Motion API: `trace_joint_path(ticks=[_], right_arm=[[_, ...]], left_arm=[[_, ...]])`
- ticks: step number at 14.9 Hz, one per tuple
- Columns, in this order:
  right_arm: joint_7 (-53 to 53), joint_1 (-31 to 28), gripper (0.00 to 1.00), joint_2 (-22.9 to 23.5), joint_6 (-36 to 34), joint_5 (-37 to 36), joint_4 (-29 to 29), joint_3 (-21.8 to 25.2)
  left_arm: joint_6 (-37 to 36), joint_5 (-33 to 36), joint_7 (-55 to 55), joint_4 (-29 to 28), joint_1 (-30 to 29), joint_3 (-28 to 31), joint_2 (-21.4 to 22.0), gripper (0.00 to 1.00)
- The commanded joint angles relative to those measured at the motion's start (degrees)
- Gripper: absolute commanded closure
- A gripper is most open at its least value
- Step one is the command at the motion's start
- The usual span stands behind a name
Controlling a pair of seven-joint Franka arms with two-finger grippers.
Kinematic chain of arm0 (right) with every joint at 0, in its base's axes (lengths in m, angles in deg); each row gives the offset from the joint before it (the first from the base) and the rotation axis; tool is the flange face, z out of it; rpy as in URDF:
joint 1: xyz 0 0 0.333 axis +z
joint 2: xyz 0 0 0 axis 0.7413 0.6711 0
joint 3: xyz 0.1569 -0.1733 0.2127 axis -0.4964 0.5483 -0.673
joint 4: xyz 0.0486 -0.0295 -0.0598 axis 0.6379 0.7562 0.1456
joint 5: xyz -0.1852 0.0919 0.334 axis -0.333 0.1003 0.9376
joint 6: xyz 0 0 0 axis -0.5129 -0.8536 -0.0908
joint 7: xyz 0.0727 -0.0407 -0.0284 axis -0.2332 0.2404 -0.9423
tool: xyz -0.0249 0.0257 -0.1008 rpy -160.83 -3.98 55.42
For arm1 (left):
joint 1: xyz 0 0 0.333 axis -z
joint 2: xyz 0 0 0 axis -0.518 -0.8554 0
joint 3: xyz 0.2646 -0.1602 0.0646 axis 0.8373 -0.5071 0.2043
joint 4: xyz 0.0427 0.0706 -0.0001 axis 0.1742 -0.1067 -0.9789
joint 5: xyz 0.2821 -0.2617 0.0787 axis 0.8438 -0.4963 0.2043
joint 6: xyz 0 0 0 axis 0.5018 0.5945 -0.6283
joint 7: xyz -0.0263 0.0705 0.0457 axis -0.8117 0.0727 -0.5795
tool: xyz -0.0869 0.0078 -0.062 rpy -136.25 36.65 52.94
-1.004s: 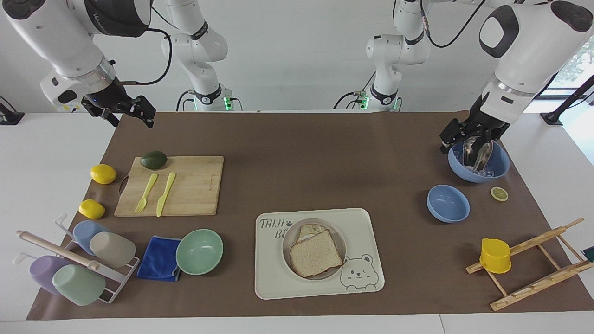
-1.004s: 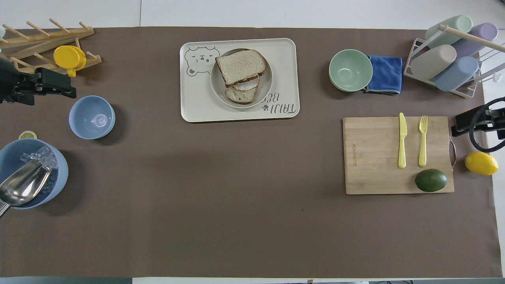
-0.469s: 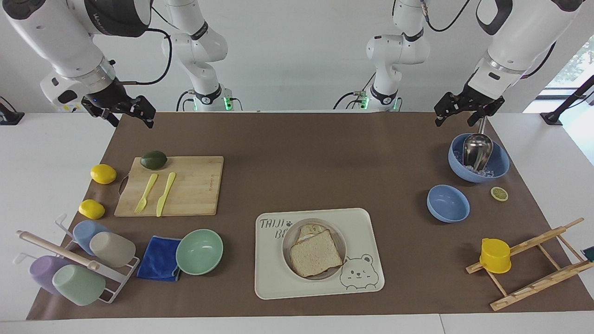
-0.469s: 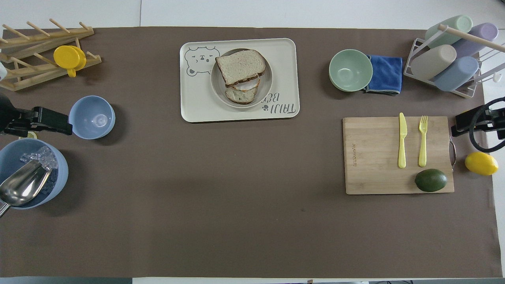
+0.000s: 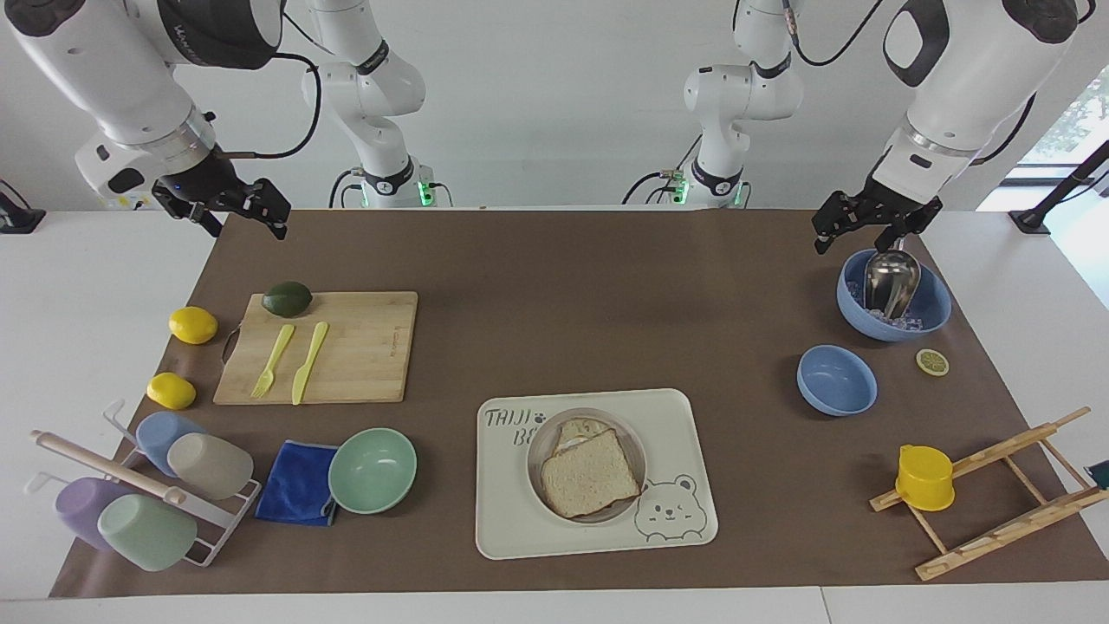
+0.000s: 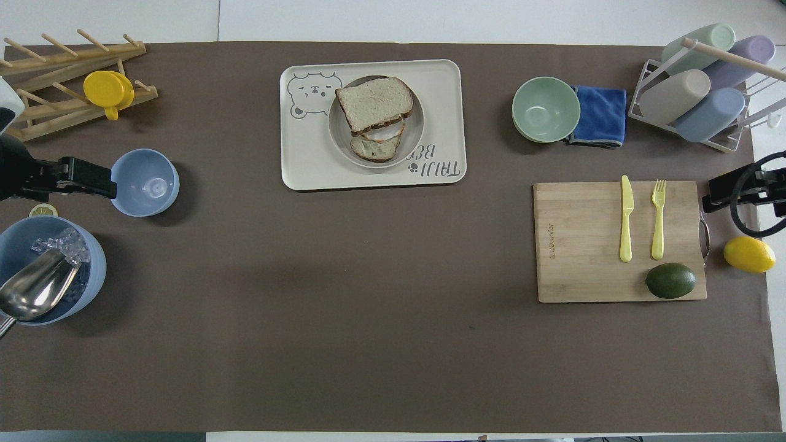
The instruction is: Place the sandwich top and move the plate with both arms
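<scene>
The sandwich top (image 5: pixel 591 474) is a pale slice with a brown crust. It lies on the small round plate (image 5: pixel 536 468), partly covering the egg toast (image 5: pixel 579 429). The plate stands on the cream bear-print tray (image 5: pixel 676 425). They also show in the overhead view: slice (image 6: pixel 373 99), plate (image 6: pixel 337 132), tray (image 6: pixel 307 162). My left gripper (image 5: pixel 852 243) is open and empty, up in the air over the ice bowl's rim at the left arm's end (image 6: pixel 92 182). My right gripper (image 5: pixel 247 227) is open and empty, waiting above the right arm's end (image 6: pixel 724 195).
A blue bowl (image 5: pixel 931 308) holds ice and a metal scoop. A smaller blue bowl (image 5: pixel 836 380), a lemon slice and a wooden rack with a yellow cup (image 5: pixel 924 477) are nearby. A cutting board (image 5: pixel 364 347), lemons, a mint bowl (image 5: pixel 372 470), a blue cloth and a cup rack lie at the right arm's end.
My left gripper moved a little way level through the air, the scoop still in the ice bowl, and now hangs above the bowl's rim. The right arm and the sandwich have not moved.
</scene>
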Motion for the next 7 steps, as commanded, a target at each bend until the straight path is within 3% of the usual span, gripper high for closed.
trace_joint_path(ticks=[1, 7], right_arm=[[-0.87, -0.22, 0.00, -0.70, 0.06, 0.70, 0.73, -0.05], [-0.87, -0.22, 0.00, -0.70, 0.06, 0.70, 0.73, -0.05]], left_arm=[[0.46, 1.21, 0.52, -0.52, -0.91, -1.52, 0.42, 0.00], [-0.68, 1.13, 0.08, -0.43, -0.91, -1.43, 0.95, 0.00]])
